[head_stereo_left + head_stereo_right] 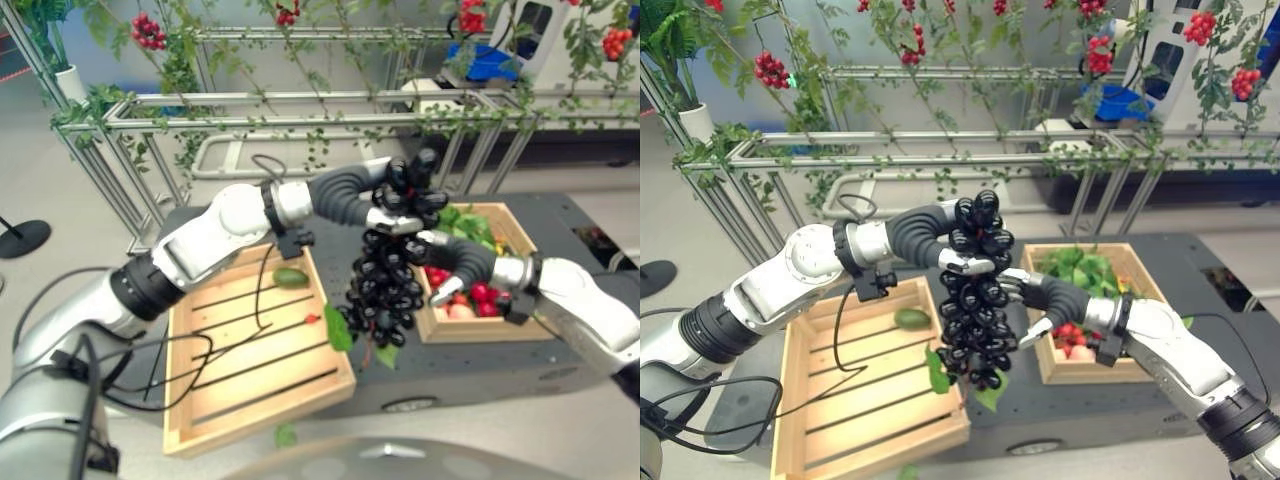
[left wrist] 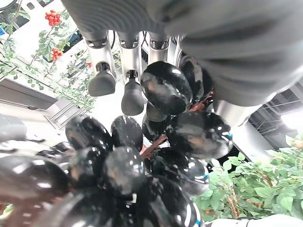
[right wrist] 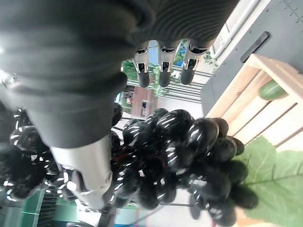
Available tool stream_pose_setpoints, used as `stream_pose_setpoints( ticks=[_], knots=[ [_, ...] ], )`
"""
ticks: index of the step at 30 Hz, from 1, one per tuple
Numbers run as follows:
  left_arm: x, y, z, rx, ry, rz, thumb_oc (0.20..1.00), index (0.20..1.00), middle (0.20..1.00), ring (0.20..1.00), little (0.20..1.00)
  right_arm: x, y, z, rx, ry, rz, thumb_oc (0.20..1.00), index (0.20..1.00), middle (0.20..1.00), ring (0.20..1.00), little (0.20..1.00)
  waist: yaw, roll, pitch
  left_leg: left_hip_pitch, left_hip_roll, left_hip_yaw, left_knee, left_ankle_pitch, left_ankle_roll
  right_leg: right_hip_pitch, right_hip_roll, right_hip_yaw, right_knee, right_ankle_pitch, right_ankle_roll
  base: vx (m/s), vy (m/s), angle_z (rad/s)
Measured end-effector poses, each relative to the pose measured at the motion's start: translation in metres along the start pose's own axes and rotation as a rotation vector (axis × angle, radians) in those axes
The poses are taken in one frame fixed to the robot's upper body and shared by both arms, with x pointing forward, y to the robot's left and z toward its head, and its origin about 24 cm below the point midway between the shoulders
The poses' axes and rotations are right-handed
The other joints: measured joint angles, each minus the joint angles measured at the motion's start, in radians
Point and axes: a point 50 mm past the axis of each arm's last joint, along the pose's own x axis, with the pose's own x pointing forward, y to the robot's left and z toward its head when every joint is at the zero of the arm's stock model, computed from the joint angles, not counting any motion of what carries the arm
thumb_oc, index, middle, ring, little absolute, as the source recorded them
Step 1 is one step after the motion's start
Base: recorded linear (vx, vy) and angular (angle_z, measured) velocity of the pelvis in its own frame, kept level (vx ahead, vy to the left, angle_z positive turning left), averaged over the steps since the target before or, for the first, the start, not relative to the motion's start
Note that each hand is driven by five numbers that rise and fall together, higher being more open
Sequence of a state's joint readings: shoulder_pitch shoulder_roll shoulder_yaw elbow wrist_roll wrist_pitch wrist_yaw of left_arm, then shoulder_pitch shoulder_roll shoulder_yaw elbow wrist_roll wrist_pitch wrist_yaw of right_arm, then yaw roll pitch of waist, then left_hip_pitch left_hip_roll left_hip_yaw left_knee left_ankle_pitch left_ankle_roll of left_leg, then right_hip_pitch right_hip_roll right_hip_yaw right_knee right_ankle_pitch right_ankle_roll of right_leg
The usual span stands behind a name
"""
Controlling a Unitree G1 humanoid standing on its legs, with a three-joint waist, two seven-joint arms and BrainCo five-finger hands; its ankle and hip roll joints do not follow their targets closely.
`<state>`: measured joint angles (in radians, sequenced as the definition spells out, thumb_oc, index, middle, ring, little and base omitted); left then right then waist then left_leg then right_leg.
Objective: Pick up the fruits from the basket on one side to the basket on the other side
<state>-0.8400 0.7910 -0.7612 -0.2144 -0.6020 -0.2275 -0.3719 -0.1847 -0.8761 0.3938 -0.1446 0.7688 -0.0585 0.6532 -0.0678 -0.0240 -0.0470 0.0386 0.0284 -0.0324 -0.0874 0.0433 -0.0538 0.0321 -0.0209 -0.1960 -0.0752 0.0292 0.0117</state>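
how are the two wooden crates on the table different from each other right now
The left crate is larger and shallow, with a slatted floor, and holds little: a green fruit and a small red one. The right crate is smaller and deeper, and piled with leafy greens and red fruit. Both are pale wood, open-topped, on the same dark table.

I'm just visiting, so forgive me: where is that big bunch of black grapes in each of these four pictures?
Left eye view: the bunch of black grapes hangs mid-frame, between the two wooden baskets.
Right eye view: it hangs at centre, its top in the left hand.
Left wrist view: the grapes crowd the lower half, right beside the fingers.
Right wrist view: the bunch sits across the middle.
Shared landmark: the slatted basket.
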Motion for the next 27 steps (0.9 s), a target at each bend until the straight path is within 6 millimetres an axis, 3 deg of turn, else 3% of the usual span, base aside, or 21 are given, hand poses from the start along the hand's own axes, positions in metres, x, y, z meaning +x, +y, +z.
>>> stream_pose_setpoints(
  ticks=[10, 16, 27],
  knots=[
    [0.015, -0.008, 0.000, -0.055, -0.072, 0.016, 0.200, 0.200, 0.200, 0.200, 0.200, 0.051, 0.041, -0.031, 0.300, -0.158, 0.065, 1.000, 1.000, 1.000, 1.000, 1.000, 0.004, 0.005, 0.003, 0.000, 0.000, -0.001, 0.000, 0.000, 0.000, 0.001, 0.000, -0.001, 0.001, 0.000, 0.000, 0.00, 0.000, 0.00],
    [0.023, -0.009, -0.003, -0.058, -0.087, 0.051, 0.200, 0.200, 0.200, 0.200, 0.200, 0.075, 0.058, -0.037, 0.425, -0.229, 0.055, 1.000, 1.000, 1.000, 1.000, 1.000, 0.006, 0.016, -0.002, 0.000, -0.001, -0.003, 0.000, 0.000, 0.000, 0.002, -0.001, -0.003, 0.000, 0.000, 0.000, 0.00, 0.000, 0.00],
    [0.028, -0.011, -0.002, -0.071, -0.109, 0.068, 0.200, 0.200, 0.200, 0.200, 0.200, 0.087, 0.068, -0.033, 0.507, -0.286, 0.072, 1.000, 1.000, 1.000, 1.000, 1.000, 0.025, 0.052, -0.026, -0.002, 0.000, -0.010, 0.000, 0.000, 0.000, 0.002, -0.001, -0.006, 0.000, 0.000, -0.001, 0.00, 0.000, 0.00]
  ],
)
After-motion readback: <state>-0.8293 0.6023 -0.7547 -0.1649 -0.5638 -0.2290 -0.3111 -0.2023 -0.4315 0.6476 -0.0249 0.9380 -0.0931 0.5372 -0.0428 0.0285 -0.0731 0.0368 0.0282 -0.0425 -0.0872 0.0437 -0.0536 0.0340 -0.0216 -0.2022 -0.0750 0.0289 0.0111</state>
